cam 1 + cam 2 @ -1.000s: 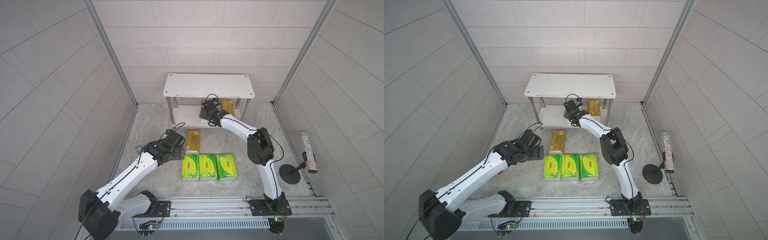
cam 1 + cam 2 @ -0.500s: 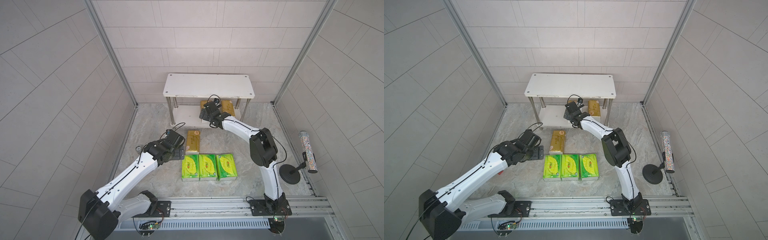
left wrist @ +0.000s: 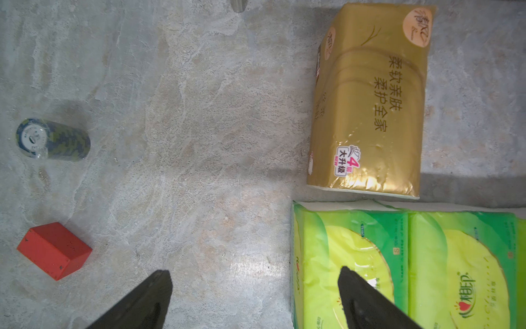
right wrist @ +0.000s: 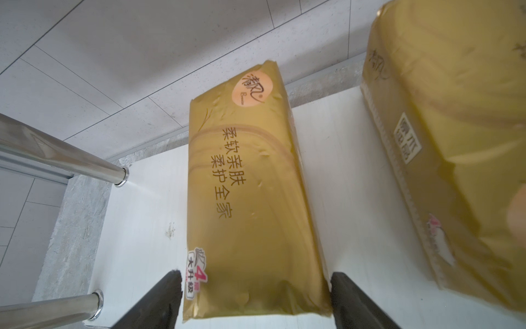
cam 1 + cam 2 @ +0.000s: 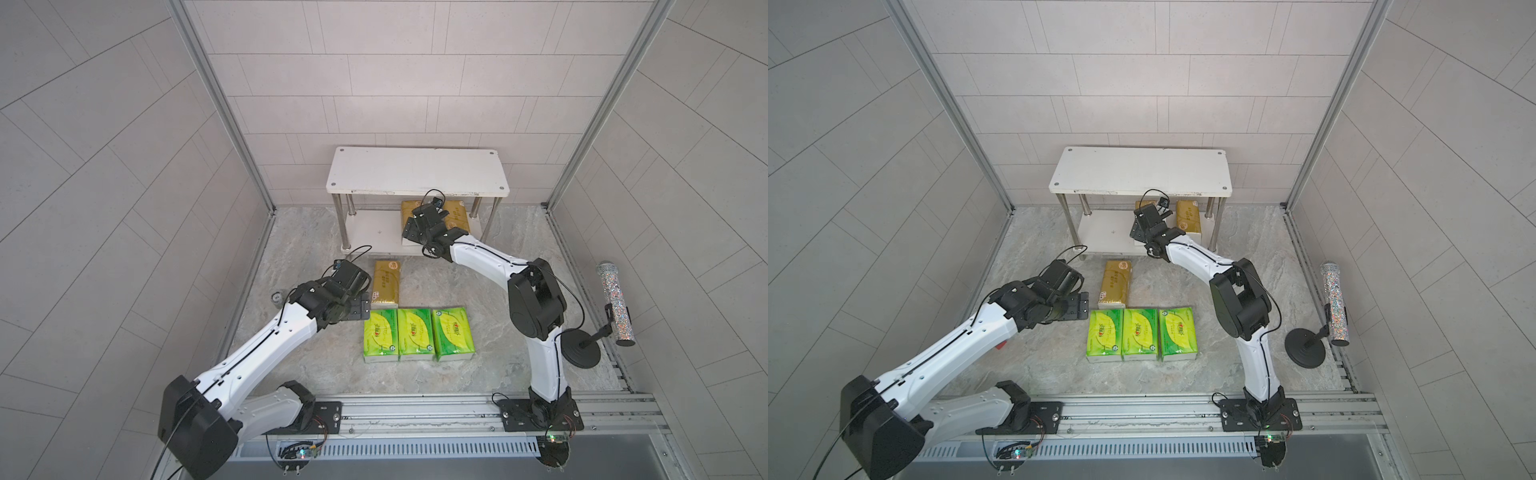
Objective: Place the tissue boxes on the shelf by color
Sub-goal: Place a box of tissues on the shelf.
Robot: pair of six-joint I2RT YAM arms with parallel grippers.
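Film-wrapped tissue boxes (image 5: 414, 332) look light, squashy and slick, so I judge a hold across the narrow width, near the middle, safest. Two gold packs (image 4: 247, 185) lie on the lower board (image 4: 355, 185) of the shelf (image 5: 415, 172). A third gold pack (image 5: 387, 282) lies on the bench (image 5: 478, 291) just behind three green packs (image 5: 1140, 332). The right claw (image 4: 256, 276) straddles one shelved pack's near end, but I cannot tell whether it squeezes. The left claw (image 3: 254, 273) hangs wide apart and empty at the green row's edge.
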